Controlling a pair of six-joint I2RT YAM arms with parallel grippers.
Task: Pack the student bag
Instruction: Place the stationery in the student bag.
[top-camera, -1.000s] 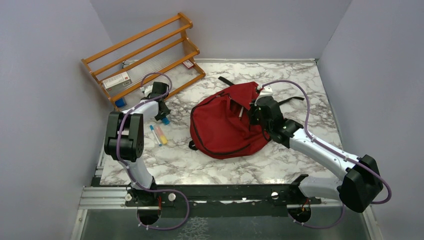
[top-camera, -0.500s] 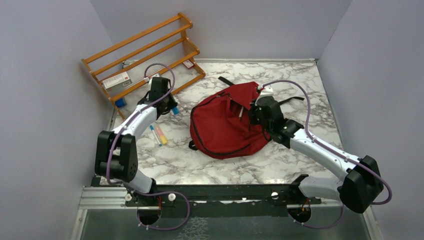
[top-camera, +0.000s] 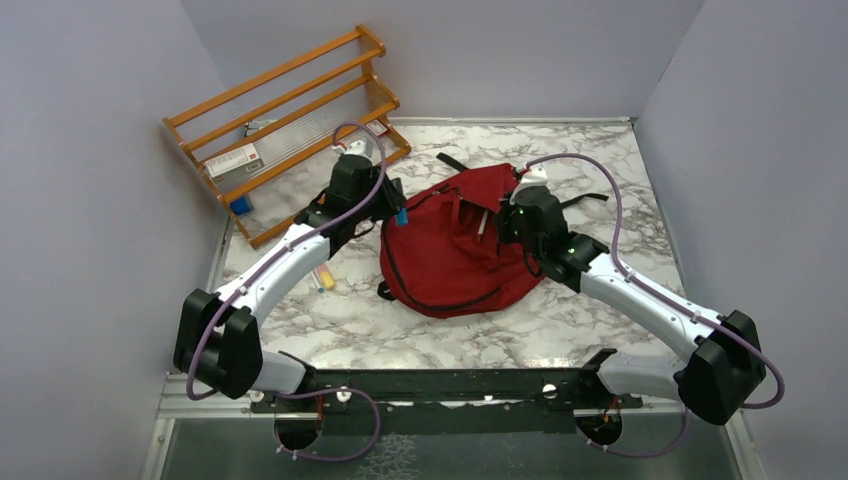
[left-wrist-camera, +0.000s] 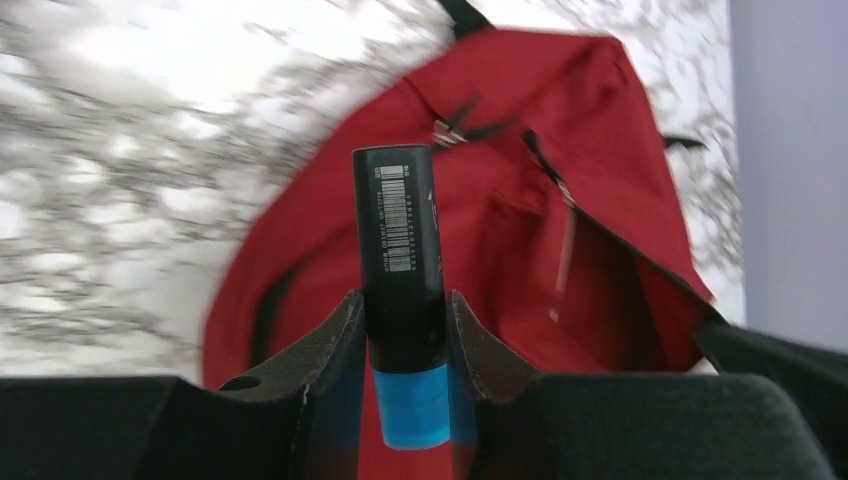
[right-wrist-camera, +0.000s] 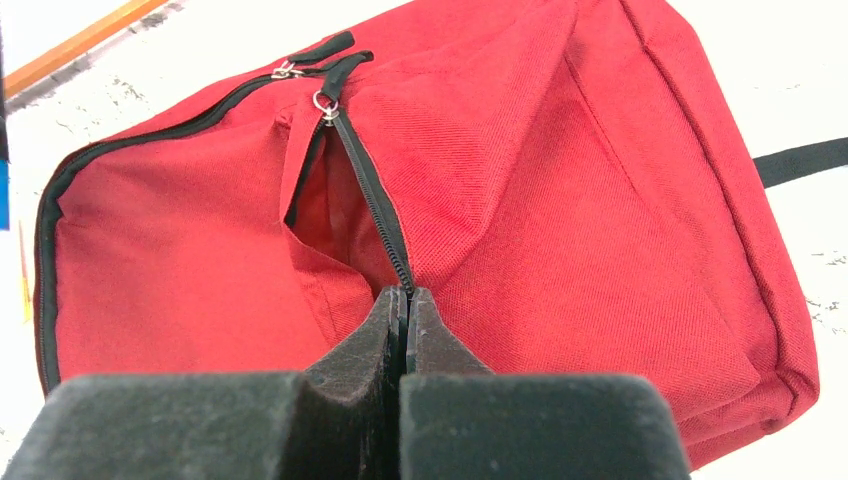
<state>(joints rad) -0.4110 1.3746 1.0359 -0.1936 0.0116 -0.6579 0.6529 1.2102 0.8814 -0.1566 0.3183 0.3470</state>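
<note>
The dark red soft fabric student bag (top-camera: 440, 270) lies slumped at the middle of the white marbled tabletop (top-camera: 500, 340), between the two arms, its black-zippered opening facing up. It looks light and limp, and the cloth will likely fold and sag wherever it is not held, so the stiffer zipper trim beside the opening is the sensible place to take it. The right gripper (right-wrist-camera: 405, 300) is closed there, pinching the zipper edge and tenting the mouth. The left gripper (left-wrist-camera: 405, 320) clamps a black cylindrical marker with a blue cap (left-wrist-camera: 398, 230) above the bag's left side, with an orange wooden rack (top-camera: 290, 100) beyond at the far left.
</note>
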